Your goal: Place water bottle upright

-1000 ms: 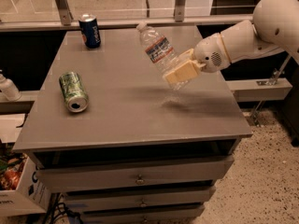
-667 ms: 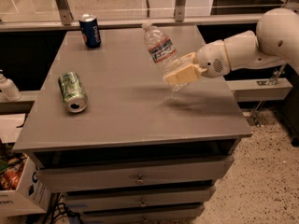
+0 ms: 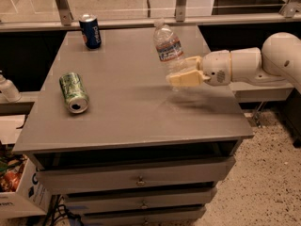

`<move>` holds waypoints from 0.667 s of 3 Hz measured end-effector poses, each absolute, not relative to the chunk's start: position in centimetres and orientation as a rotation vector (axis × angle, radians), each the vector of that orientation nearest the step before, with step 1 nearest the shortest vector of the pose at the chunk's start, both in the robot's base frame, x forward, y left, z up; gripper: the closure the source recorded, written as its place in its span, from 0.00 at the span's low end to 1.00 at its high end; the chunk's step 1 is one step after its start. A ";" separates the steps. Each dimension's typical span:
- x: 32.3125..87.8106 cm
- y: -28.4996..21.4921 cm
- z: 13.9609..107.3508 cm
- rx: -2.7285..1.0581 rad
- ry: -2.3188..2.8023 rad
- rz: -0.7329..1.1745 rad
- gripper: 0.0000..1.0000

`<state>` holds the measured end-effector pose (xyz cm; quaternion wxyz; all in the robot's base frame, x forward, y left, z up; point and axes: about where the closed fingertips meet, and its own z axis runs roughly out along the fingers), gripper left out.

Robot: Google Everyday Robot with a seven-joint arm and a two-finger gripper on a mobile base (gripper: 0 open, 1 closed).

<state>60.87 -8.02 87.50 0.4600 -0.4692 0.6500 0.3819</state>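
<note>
The water bottle [image 3: 168, 47] is clear and ribbed, with a white cap and a red and blue banded label. It is held above the right half of the grey table [image 3: 131, 107], nearly upright, its cap leaning a little to the left. My gripper [image 3: 178, 72] comes in from the right on a white arm and is shut on the bottle's lower part. The bottle's base is hidden between the tan fingers [image 3: 186, 79], above the tabletop.
A blue can [image 3: 90, 30] stands upright at the table's back left. A green can [image 3: 73, 92] lies on its side at the left. An opaque white bottle [image 3: 7, 87] stands off the table's left edge. Drawers sit below the front edge.
The bottle has tipped from a strong tilt toward upright. The gripper has turned level and moved slightly right, still holding it.
</note>
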 end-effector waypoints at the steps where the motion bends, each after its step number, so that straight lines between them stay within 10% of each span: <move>1: 61.7 -8.3 87.5 -1.126 1.513 0.905 1.00; 2: 62.2 -8.4 87.6 -1.092 1.437 0.883 1.00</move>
